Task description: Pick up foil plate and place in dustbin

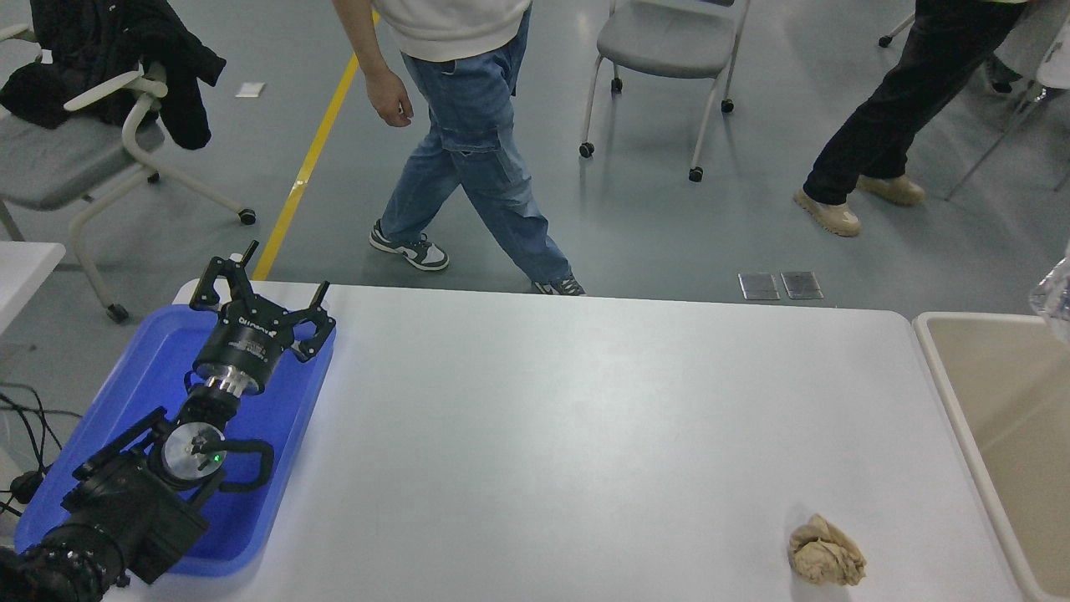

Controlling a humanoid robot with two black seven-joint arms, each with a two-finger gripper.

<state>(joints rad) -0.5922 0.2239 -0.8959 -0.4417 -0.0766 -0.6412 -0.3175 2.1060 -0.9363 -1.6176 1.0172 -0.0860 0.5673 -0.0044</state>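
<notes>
Only a sliver of the foil plate (1060,299) shows at the right edge, above the dustbin (945,368). Our right tool is out of view, its grip unknowable. Our left tool (257,303), fingers apart, sits parked on the left.

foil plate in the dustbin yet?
Cannot tell. Only a sliver of the foil plate shows at the right edge, above the dustbin rim. The bin's visible inside holds nothing. The right gripper is out of frame.
</notes>
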